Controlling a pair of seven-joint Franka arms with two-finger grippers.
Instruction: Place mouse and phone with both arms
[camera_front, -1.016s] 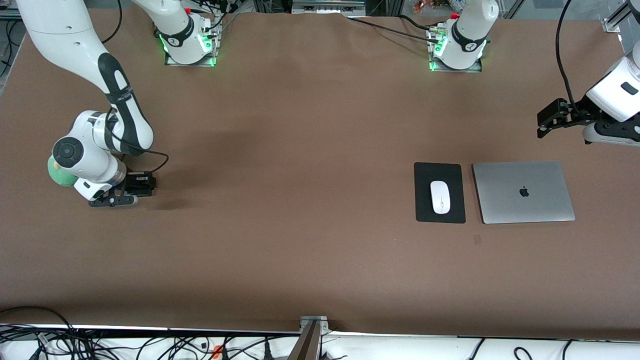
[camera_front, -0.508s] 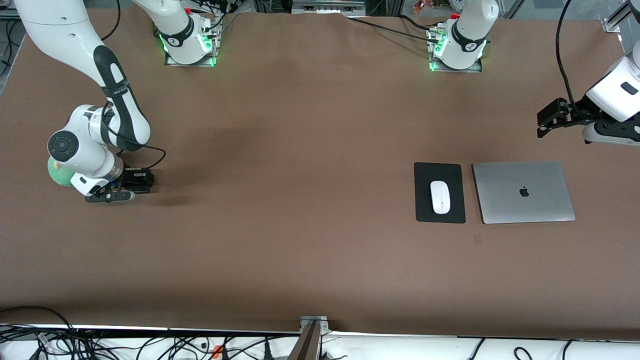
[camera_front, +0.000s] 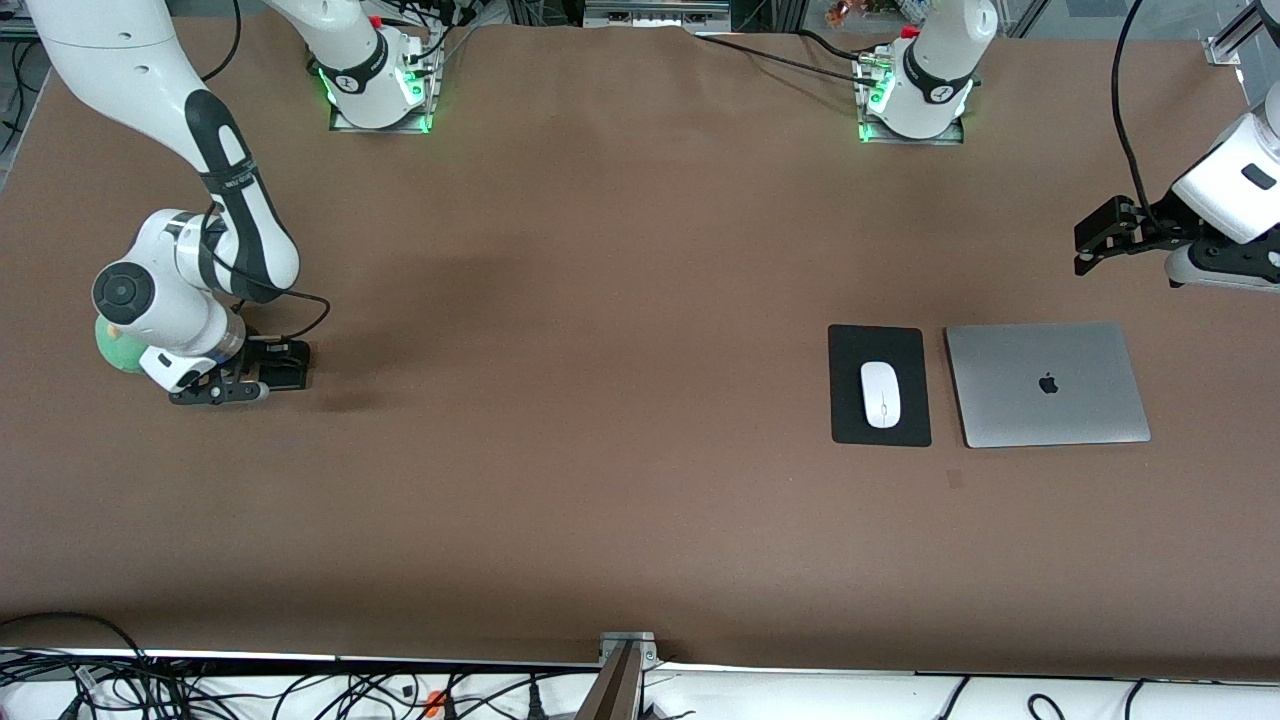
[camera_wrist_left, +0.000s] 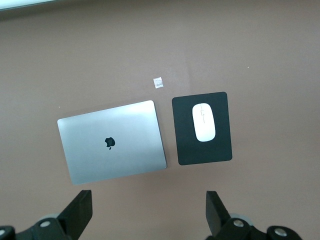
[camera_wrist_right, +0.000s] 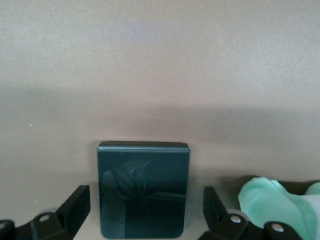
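The white mouse (camera_front: 881, 393) lies on a black mouse pad (camera_front: 848, 410); both show in the left wrist view, mouse (camera_wrist_left: 204, 122) and pad (camera_wrist_left: 220, 150). The black phone (camera_wrist_right: 143, 187) lies flat on the table toward the right arm's end. My right gripper (camera_wrist_right: 145, 200) is low over it, open, one finger on each side with a gap to the phone. In the front view the right gripper (camera_front: 245, 380) hides the phone. My left gripper (camera_front: 1090, 240) is open and empty, up in the air over the table at the left arm's end (camera_wrist_left: 148, 205), waiting.
A closed silver laptop (camera_front: 1046, 384) lies beside the mouse pad, toward the left arm's end. A green and white soft thing (camera_front: 115, 345) sits close by the right wrist and shows beside the right gripper (camera_wrist_right: 270, 205). A small tape mark (camera_wrist_left: 158, 82) is near the pad.
My right gripper has risen a little and opened fully over the phone. The left arm, mouse and laptop have not moved.
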